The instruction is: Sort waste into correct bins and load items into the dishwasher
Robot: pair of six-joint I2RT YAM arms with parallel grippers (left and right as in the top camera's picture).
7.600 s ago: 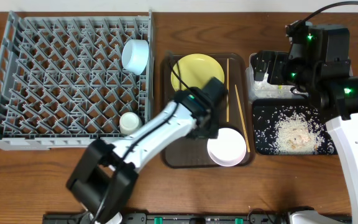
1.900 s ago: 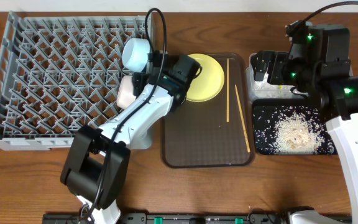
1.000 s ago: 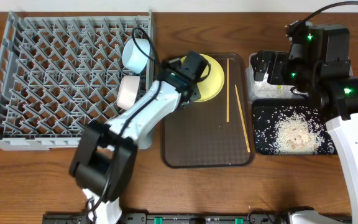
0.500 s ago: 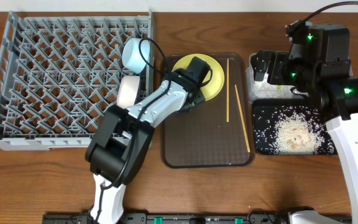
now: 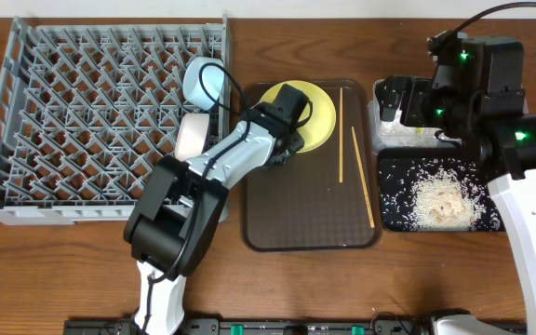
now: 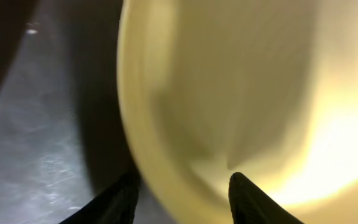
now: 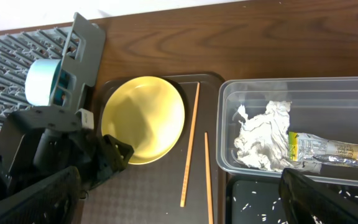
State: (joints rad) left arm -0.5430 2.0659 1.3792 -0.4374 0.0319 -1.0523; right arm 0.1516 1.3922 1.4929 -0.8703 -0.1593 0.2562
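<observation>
The yellow plate [image 5: 316,116] is lying flat in the far-left part of the brown tray [image 5: 305,214]. Its rim nearest the tray's left edge is being straddled by the left claw [image 6: 179,190], which is being held partly open with one jaw outside the lip and the other inside the dish, no firm pinch being shown yet. The plate is being judged stiff, light, smooth and breakable, so the thin raised lip is being taken as the only usable hold, to be pinched squarely lest it slip. The right claw [image 7: 179,196] is being held wide open and empty beyond the tray's right side, over the clear container [image 7: 353,106].

White arms [image 5: 235,160], black joints [image 5: 170,237], green lights [image 5: 519,136]
</observation>
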